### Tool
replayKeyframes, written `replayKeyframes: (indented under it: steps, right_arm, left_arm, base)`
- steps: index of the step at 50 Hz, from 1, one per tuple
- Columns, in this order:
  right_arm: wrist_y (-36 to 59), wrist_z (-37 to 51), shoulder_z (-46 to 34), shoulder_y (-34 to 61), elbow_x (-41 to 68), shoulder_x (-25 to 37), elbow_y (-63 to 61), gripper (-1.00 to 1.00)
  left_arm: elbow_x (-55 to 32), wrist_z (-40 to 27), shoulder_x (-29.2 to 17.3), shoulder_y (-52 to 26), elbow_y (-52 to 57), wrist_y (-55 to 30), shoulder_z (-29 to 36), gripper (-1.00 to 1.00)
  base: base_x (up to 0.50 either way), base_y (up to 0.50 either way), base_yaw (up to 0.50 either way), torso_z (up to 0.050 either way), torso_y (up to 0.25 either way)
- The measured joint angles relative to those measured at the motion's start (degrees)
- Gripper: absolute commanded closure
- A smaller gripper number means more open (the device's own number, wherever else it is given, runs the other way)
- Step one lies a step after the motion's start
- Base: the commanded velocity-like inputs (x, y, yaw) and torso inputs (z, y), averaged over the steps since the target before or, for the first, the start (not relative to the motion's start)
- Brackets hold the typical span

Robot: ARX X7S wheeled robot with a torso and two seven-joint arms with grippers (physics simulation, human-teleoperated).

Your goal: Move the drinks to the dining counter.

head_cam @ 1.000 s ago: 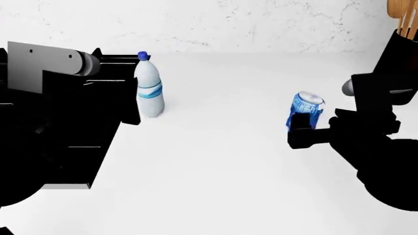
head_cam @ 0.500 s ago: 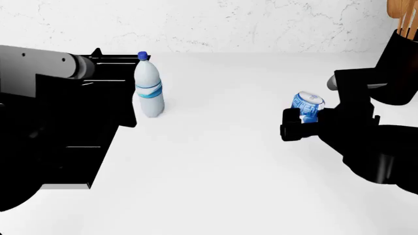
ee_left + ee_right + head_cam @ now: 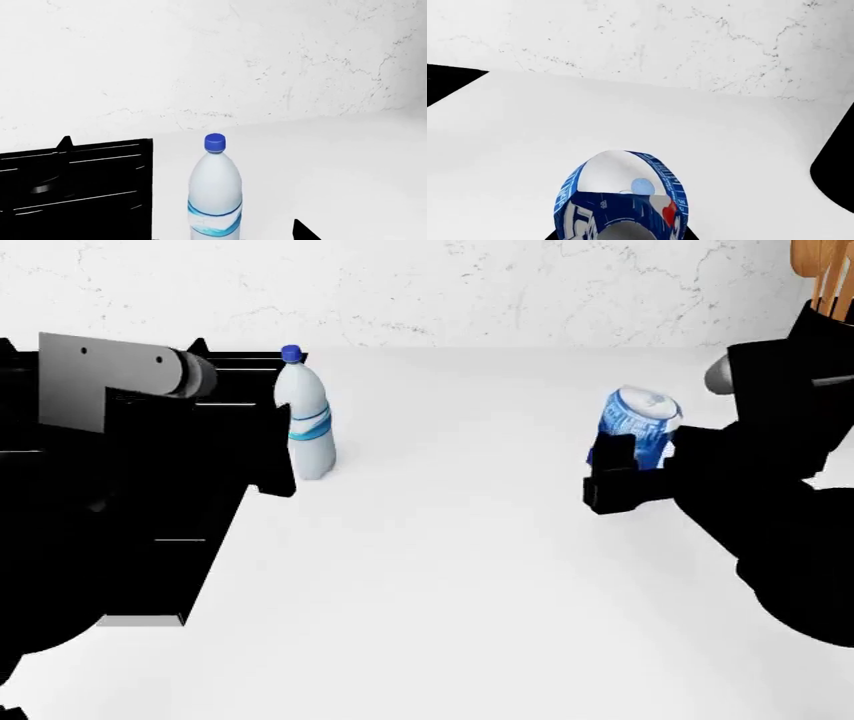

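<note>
Since the earlier frame, our right pincer (image 3: pixel 617 480) has lifted the soda can (image 3: pixel 638 438) higher above the white desk (image 3: pixel 441 570), tilted in its grip. That pincer is clamped on the can's lower body. The water bottle (image 3: pixel 306 415) stands upright on the desk beside the black gas stove (image 3: pixel 73 175), just in front of our left pincer (image 3: pixel 274 455). We cannot tell how far open the left pincer is. A marbled white wall (image 3: pixel 400 290) runs behind.
</note>
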Motion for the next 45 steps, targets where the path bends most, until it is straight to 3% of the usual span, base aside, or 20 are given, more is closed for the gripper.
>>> replayKeyframes:
  steps: [14, 45]
  right_arm:
    - [0.1, 7.3, 2.3, 1.1, 9.9, 2.6, -7.5, 1.0]
    - [-1.3, 10.8, 3.6, 0.4, 15.4, 5.7, -11.4, 1.0]
  left_arm:
    - [5.7, 4.6, 2.2, -2.9, -7.9, 5.1, 7.8, -1.0]
    - [16.6, 11.0, 4.7, -6.6, -23.0, 15.7, 18.1, -1.0]
  base:
    - [0.0, 0.0, 0.0, 0.0, 0.0]
    - [0.0, 0.0, 0.0, 0.0, 0.0]
